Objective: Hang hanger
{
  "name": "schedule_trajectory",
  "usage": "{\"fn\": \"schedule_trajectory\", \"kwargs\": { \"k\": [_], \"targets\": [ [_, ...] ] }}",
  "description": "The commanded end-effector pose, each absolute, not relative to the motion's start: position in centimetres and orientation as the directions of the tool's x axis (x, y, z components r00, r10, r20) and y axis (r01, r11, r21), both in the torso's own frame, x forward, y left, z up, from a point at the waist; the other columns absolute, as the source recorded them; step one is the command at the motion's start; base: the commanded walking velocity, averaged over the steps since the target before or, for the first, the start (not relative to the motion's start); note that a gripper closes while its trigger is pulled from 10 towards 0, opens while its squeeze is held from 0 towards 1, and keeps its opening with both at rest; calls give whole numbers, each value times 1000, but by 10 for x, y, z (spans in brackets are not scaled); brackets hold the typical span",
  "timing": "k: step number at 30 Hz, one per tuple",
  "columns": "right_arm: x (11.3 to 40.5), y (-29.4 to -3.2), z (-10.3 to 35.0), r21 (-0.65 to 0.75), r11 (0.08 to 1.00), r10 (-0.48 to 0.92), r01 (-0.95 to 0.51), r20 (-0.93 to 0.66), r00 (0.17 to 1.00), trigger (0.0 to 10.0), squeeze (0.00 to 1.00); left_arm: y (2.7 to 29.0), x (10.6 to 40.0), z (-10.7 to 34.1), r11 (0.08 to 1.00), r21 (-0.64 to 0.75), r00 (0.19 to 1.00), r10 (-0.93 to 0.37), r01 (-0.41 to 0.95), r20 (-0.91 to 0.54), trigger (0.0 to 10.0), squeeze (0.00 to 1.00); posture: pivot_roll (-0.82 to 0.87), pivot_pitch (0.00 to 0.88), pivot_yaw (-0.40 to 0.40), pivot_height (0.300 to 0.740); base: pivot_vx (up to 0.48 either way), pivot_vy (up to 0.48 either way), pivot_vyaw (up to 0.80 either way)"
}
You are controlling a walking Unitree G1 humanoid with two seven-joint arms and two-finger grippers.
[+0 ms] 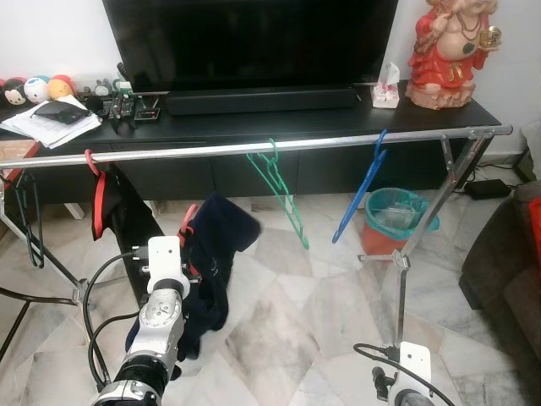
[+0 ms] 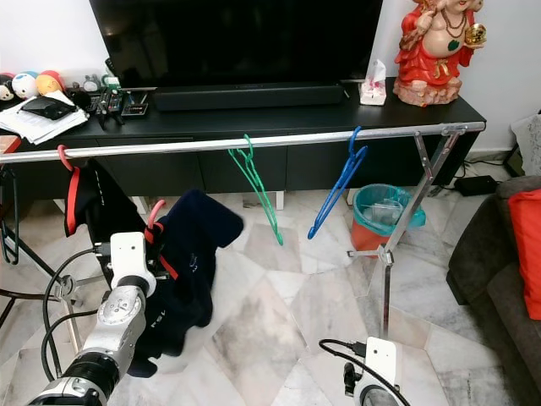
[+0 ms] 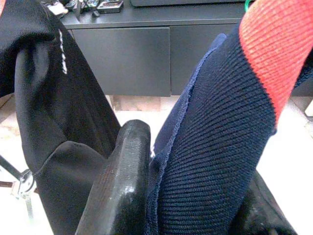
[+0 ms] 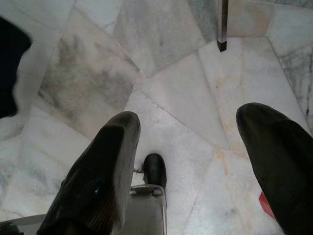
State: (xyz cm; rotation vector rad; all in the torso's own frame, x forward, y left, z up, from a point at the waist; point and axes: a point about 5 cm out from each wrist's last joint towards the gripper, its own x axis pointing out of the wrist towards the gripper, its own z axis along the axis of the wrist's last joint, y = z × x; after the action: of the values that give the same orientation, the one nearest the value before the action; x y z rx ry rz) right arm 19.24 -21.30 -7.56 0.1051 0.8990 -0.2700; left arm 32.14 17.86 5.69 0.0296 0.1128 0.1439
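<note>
- A living room with a pale marble floor (image 1: 321,321); a long metal rail (image 1: 279,145) on slanted legs runs across it in front of a black TV cabinet (image 1: 254,118), and everything below is placed from that rail.
- Behind the rail, on the cabinet, stand a large dark television (image 1: 249,42), a red figurine (image 1: 450,52) at the right end, a tissue box (image 1: 386,89) beside it, and papers (image 1: 51,123) with small round toys (image 1: 35,88) at the left end.
- On the rail hang a green hanger (image 1: 283,199) near the middle and a blue hanger (image 1: 359,196) to its right, both empty and tilted.
- At the rail's left end a red hook (image 1: 90,161) carries a black garment (image 1: 127,220).
- Below the rail, left of the green hanger, the left gripper (image 3: 190,196) pinches a navy knitted garment (image 1: 215,254) with a pink-red hanger (image 1: 187,224) inside it (its hook pokes out at the top, well under the rail, not on it).
- From the wrist, one finger (image 3: 122,186) presses against the navy knit, and a red-orange band (image 3: 279,49) of the fabric shows above.
- Under the rail's right half stands a red bin with a teal liner (image 1: 396,218).
- The right gripper (image 4: 190,166) hangs low over the bare floor, fingers spread apart and holding nothing.
</note>
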Motion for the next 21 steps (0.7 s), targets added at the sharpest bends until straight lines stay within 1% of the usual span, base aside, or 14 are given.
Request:
{"fn": "schedule_trajectory", "kwargs": {
  "k": [1, 13, 21],
  "targets": [
    [189, -210, -78, -22, 962, -182, 272, -794, 580, 10000, 0, 181, 326, 69, 990, 33, 989, 141, -140, -45, 10000, 0, 23, 0, 15, 740, 244, 0, 0],
    [188, -208, -79, -27, 968, -172, 251, -798, 577, 10000, 0, 180, 327, 71, 991, 26, 991, 131, -130, -38, 10000, 0, 25, 0, 17, 740, 257, 0, 0],
    [187, -208, -79, -18, 964, -173, 265, -800, 575, 10000, 0, 178, 327, 70, 992, 23, 991, 126, -125, -39, 10000, 0, 25, 0, 16, 740, 266, 0, 0]
  ]
}}
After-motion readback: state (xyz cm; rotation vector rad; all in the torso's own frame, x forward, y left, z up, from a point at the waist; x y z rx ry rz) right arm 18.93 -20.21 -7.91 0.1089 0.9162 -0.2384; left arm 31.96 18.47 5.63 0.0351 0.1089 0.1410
